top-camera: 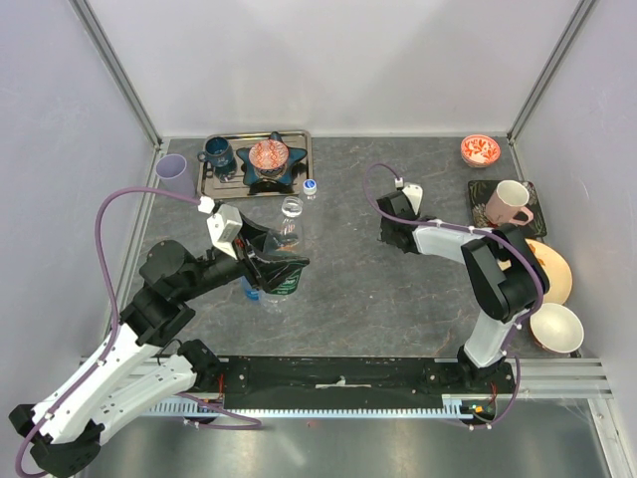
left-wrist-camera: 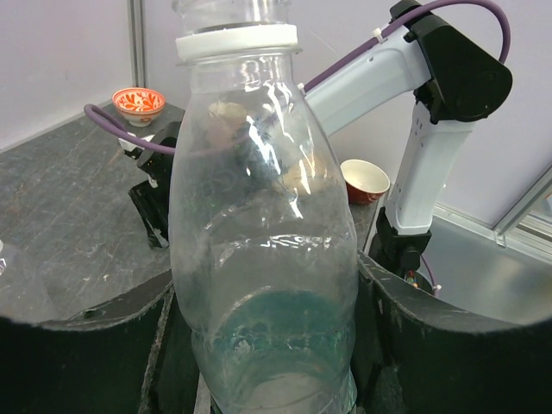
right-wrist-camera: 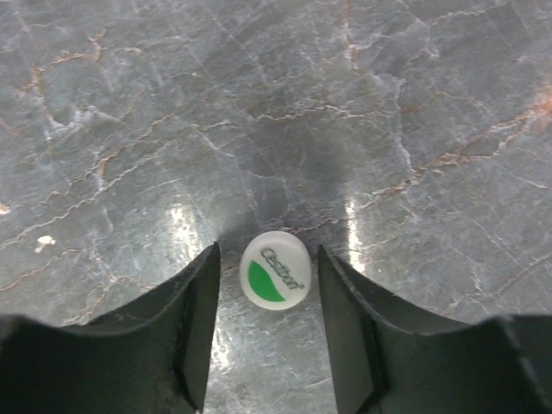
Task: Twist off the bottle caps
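My left gripper (top-camera: 274,261) is shut on a clear plastic bottle (top-camera: 287,239) with a green label, held tilted over the table. In the left wrist view the bottle (left-wrist-camera: 259,259) fills the gap between both fingers. Its neck (top-camera: 292,207) looks open, with only a white ring (left-wrist-camera: 237,41) below the mouth. My right gripper (top-camera: 391,237) points down at the table, open. A white cap with a green leaf (right-wrist-camera: 274,270) lies flat on the table between its fingertips, touching neither finger. A clear bottle with a white and blue cap (top-camera: 311,185) stands by the tray's right end. The orange cap is not visible.
A metal tray (top-camera: 304,139) at the back holds a blue mug (top-camera: 218,155) and a red bowl (top-camera: 269,154) on a star dish. A purple cup (top-camera: 172,166) stands at the left. At the right are a red bowl (top-camera: 479,149), a pink mug (top-camera: 508,203), a yellow plate (top-camera: 553,271) and a white bowl (top-camera: 556,328).
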`<action>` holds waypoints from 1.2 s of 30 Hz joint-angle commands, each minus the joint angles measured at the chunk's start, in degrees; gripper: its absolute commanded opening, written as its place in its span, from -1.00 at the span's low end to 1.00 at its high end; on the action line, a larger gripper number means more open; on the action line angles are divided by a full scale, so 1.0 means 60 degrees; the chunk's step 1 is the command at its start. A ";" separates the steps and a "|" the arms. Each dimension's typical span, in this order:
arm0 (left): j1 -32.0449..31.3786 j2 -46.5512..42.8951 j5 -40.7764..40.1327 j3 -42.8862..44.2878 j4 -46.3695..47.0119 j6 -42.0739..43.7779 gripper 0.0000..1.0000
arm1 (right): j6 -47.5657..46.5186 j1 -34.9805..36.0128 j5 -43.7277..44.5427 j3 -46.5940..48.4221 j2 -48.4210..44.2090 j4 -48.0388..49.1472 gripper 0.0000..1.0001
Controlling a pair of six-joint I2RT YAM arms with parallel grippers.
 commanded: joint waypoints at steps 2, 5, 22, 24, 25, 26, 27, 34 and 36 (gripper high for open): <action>0.0042 -0.0017 -0.0179 -0.0034 0.0194 0.0409 -0.01 | 0.0188 -0.0026 -0.0655 -0.0491 0.0246 -0.0374 0.25; 0.0027 -0.0017 -0.0179 -0.0034 0.0194 0.0409 -0.01 | 0.0174 -0.0026 -0.0597 -0.0506 0.0158 -0.0374 0.32; 0.0028 0.1212 -0.0106 0.0552 0.0267 0.0980 0.04 | -0.0339 -0.0026 -0.2691 0.3144 -0.5303 -0.2003 0.64; 0.0042 0.1679 0.0098 0.0741 0.0268 0.1097 0.04 | -0.0339 -0.0026 -0.4192 0.2864 -0.6151 -0.1138 0.65; 0.0042 0.1842 0.0187 0.0801 0.0268 0.1112 0.05 | -0.0151 -0.0026 -0.5084 0.2704 -0.6315 -0.0889 0.65; 0.0028 0.2003 0.0275 0.0874 0.0268 0.1113 0.05 | -0.0047 -0.0026 -0.6500 0.2731 -0.6419 -0.0698 0.66; 0.0042 0.2149 0.0508 0.1005 0.0268 0.1113 0.05 | 0.0055 -0.0026 -0.7138 0.2775 -0.6507 -0.0667 0.66; 0.0013 0.3527 0.1344 0.1665 0.0253 0.0864 0.05 | 0.0277 0.0267 -0.8213 0.3081 -0.6845 -0.0739 0.74; -0.0031 0.3849 0.1477 0.1840 0.0500 0.0747 0.05 | 0.0203 0.0384 -0.8315 0.3097 -0.6801 -0.0813 0.73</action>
